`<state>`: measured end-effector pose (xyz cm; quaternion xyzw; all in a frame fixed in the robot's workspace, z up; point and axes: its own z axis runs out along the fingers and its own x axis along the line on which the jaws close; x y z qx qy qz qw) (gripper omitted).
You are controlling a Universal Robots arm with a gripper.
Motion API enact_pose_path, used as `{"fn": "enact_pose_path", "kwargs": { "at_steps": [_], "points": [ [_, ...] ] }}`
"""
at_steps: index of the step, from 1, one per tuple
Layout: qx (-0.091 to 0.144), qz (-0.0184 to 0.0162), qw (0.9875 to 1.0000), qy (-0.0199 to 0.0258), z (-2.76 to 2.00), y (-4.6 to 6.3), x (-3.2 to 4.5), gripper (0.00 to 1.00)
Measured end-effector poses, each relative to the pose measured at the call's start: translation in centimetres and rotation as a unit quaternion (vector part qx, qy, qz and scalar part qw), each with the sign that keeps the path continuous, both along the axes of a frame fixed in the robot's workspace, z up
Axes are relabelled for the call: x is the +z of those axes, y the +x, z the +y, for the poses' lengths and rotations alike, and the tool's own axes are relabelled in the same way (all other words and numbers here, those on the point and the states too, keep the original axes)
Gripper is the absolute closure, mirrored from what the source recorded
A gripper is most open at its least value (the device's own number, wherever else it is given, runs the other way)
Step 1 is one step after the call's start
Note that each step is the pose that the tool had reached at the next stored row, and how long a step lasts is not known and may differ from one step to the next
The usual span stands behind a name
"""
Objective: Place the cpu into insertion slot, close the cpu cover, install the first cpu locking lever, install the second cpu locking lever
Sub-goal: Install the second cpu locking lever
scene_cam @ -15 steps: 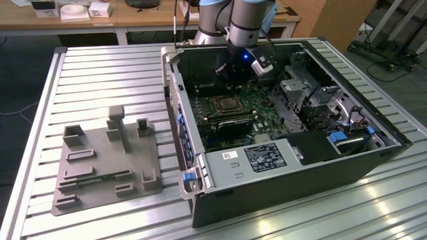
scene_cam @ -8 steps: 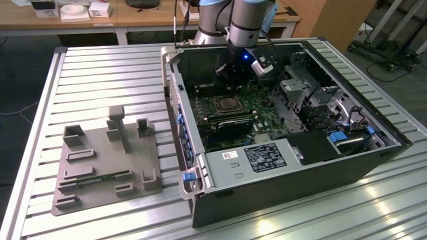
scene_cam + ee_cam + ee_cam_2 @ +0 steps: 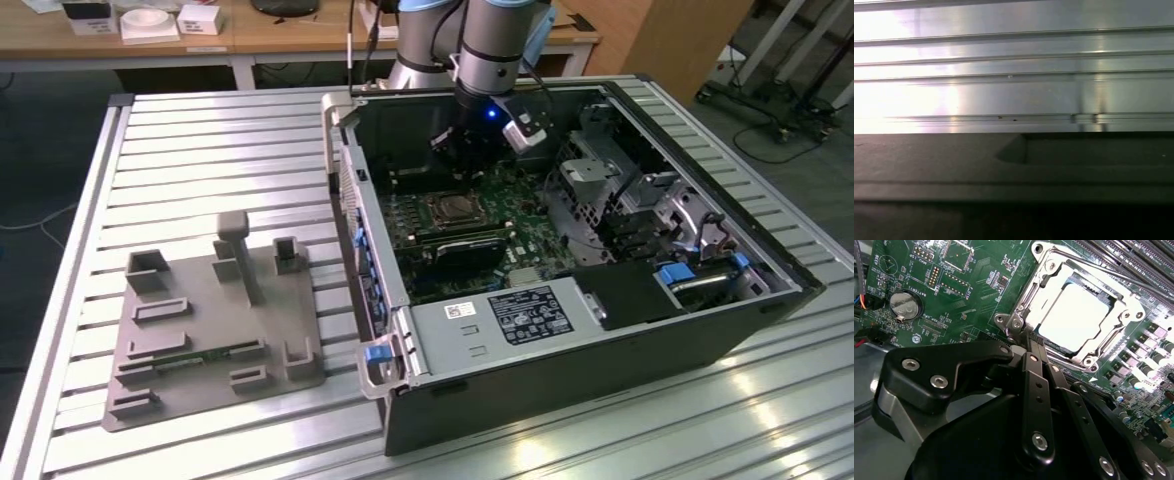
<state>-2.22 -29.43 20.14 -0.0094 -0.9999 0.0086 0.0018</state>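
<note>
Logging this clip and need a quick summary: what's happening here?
A robot arm reaches into an open computer case. The cpu already sits in its place on the motherboard, with the cpu cover down around it. In the second wrist view the gripper, fingers together, is at a corner of that cover.

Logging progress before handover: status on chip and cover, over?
Gripper shut, tips at cover corner. Chip seated, cover down around it. Nothing blocking seen.
</note>
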Motion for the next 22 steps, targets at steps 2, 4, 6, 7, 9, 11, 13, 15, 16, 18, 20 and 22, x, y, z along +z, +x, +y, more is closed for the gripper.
{"fn": "enact_pose_path", "kwargs": {
  "at_steps": [2, 4, 6, 7, 9, 11, 13, 15, 16, 18, 20, 22],
  "points": [
    [0.000, 0.0000, 1.0000, 0.0000, -0.01, 0.0, 0.17, 0.90],
    [0.000, 0.0000, 1.0000, 0.0000, 0.00, 0.0, 0.43, 0.90],
    [0.000, 0.0000, 1.0000, 0.0000, 0.00, 0.0, 0.73, 0.90],
    [0.000, 0.0000, 1.0000, 0.0001, 0.00, 0.0, 0.88, 0.90],
    [0.000, 0.0000, 1.0000, 0.0000, 0.00, 0.0, 1.18, 0.90],
    [0.000, 0.0000, 1.0000, 0.0000, 0.00, 0.0, 1.34, 0.90],
    [0.000, -0.0001, 1.0000, 0.0001, 0.00, 0.0, 1.34, 0.90],
    [0.000, 0.0000, 1.0000, 0.0001, 0.00, 0.0, 1.34, 0.90],
    [0.000, 0.0000, 1.0000, 0.0000, 0.00, 0.0, 1.35, 0.90],
    [0.000, 0.0001, 1.0000, -0.0001, -0.02, 0.0, 1.36, 0.90],
    [0.000, 0.0001, 1.0000, -0.0001, -0.04, 0.3, 1.35, 0.90],
    [0.000, 0.0002, 1.0000, 0.0000, -0.08, 1.2, 1.34, 0.90]
  ]
}}
